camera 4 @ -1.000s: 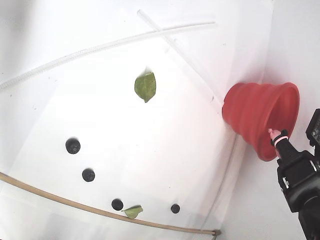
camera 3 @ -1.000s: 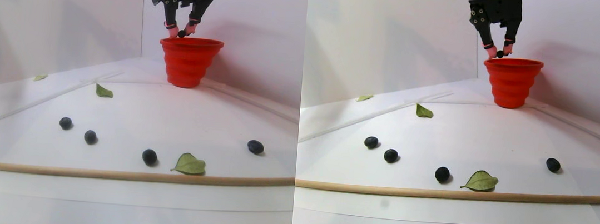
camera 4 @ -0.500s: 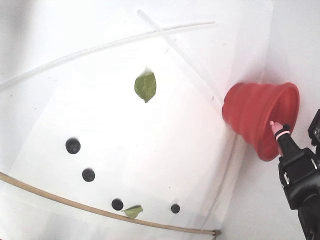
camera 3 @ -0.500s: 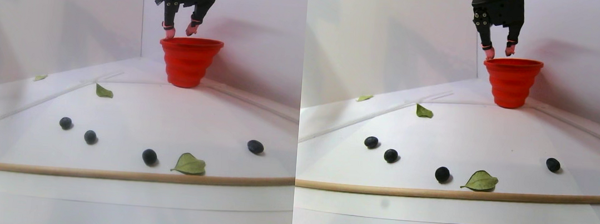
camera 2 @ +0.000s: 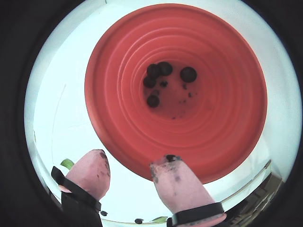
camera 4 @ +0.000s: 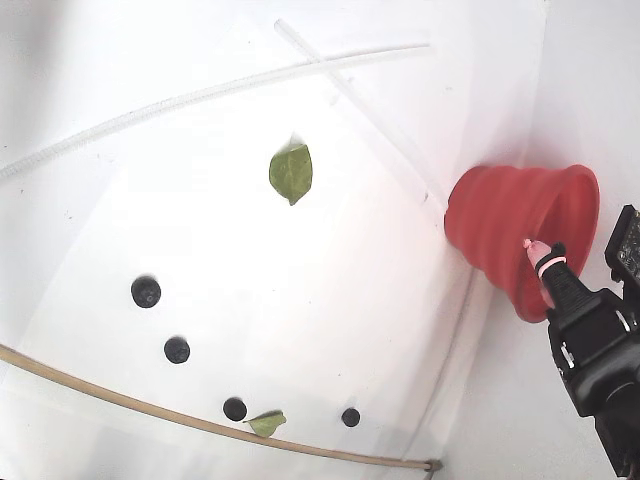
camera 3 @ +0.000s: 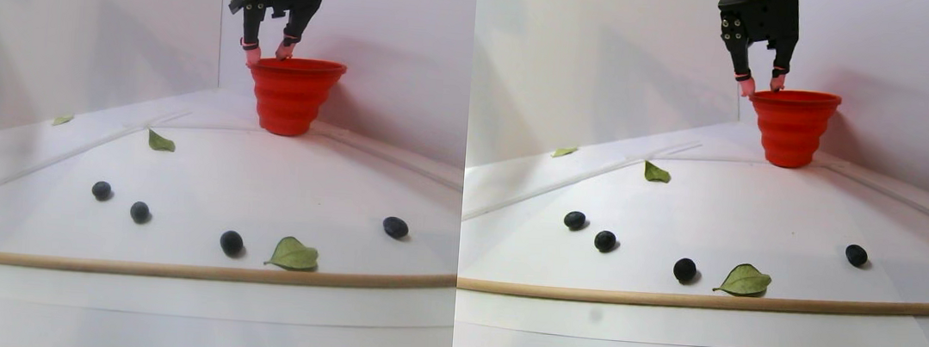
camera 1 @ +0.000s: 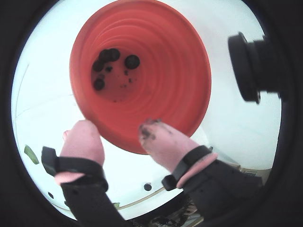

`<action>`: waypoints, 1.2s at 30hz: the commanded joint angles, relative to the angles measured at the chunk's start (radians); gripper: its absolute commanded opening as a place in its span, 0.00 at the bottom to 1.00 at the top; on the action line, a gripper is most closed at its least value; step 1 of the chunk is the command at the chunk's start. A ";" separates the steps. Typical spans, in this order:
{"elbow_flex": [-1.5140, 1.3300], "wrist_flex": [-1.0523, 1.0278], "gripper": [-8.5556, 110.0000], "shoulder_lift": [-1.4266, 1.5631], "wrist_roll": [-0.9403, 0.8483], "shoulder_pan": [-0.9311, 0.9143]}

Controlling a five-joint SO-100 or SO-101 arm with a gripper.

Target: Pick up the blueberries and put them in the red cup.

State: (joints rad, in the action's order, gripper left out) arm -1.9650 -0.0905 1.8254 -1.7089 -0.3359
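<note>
Hovering empty over the red cup (camera 3: 295,93), the gripper (camera 3: 266,50) has shifted left since a second ago, pink fingertips (camera 2: 176,185) apart; dropped blueberries (camera 2: 159,71) lie inside, four blueberries remain on the table (camera 3: 189,167).

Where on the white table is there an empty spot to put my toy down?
The widest bare patch lies between the upper leaf, the red cup and the blueberries. It is crowded near the wooden stick, where four berries and a second leaf sit, and at the cup's rim, where the open pincer hovers.
</note>
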 commanded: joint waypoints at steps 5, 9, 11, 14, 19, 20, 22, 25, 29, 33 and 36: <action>0.041 -0.060 0.21 0.204 -0.008 0.028; 0.031 -0.104 0.20 0.235 -0.011 0.046; 0.025 -0.129 0.20 0.250 -0.012 0.058; 0.011 -0.164 0.20 0.272 -0.015 0.077; -0.023 -0.207 0.20 0.305 -0.020 0.101; -0.029 -0.215 0.20 0.311 -0.020 0.107; -0.041 -0.230 0.20 0.319 -0.020 0.117; -0.063 -0.241 0.20 0.330 -0.023 0.133; -0.086 -0.265 0.20 0.342 -0.026 0.155; -0.106 -0.290 0.20 0.353 -0.032 0.179; -0.115 -0.311 0.20 0.357 -0.038 0.198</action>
State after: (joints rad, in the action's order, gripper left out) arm -2.0970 -0.3866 2.0525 -1.7395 -0.1580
